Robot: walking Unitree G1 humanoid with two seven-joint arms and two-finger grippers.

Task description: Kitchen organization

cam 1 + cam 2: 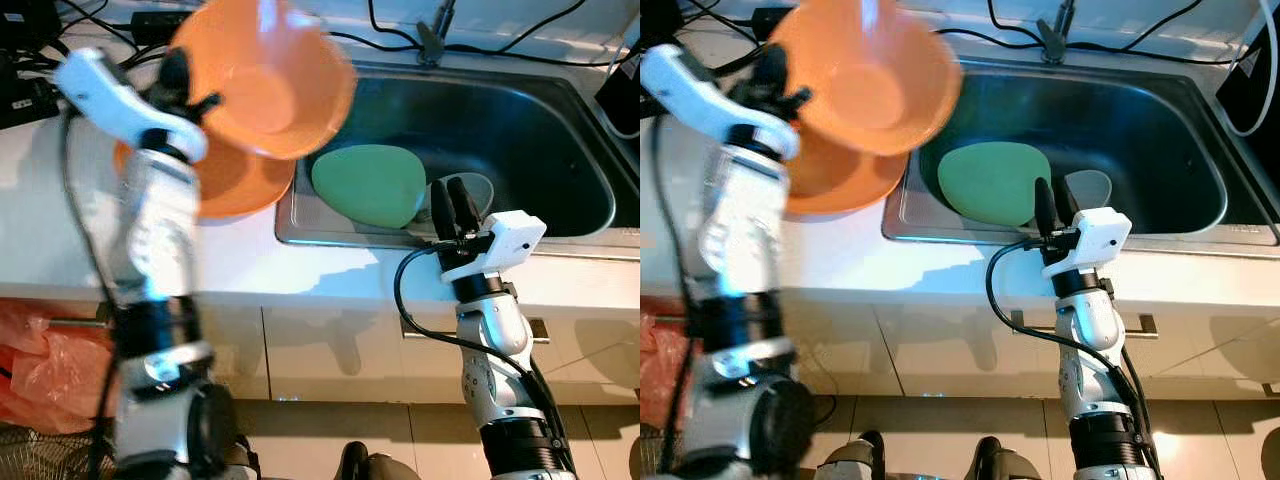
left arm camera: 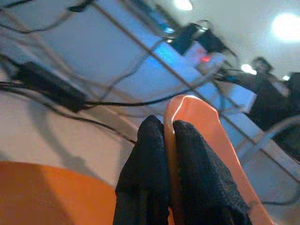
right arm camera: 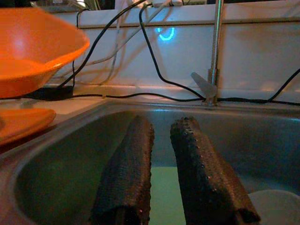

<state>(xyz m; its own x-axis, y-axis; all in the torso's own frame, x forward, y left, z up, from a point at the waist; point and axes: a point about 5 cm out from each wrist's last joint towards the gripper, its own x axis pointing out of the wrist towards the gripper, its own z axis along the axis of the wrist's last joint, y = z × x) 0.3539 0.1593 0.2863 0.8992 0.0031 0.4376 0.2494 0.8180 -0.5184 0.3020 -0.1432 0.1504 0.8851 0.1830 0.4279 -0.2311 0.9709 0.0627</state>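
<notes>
My left gripper [image 1: 185, 85] is shut on the rim of an orange bowl [image 1: 265, 85] and holds it tilted in the air over the counter, left of the sink. In the left wrist view the fingertips [image 2: 154, 154] pinch the bowl's edge [image 2: 197, 117]. Under the bowl an orange plate [image 1: 235, 185] lies on the counter. A green plate [image 1: 370, 185] rests in the steel sink [image 1: 540, 130], with a small pale dish [image 1: 1090, 185] beside it. My right gripper [image 1: 455, 205] hovers at the sink's front edge just right of the green plate, fingers slightly apart and holding nothing.
A faucet [image 1: 432, 40] stands at the back of the sink, with black cables and a power strip [image 1: 160, 20] along the rear counter. A red plastic bag [image 1: 40, 360] hangs low on the left. Cabinet doors [image 1: 330, 350] run below the white counter.
</notes>
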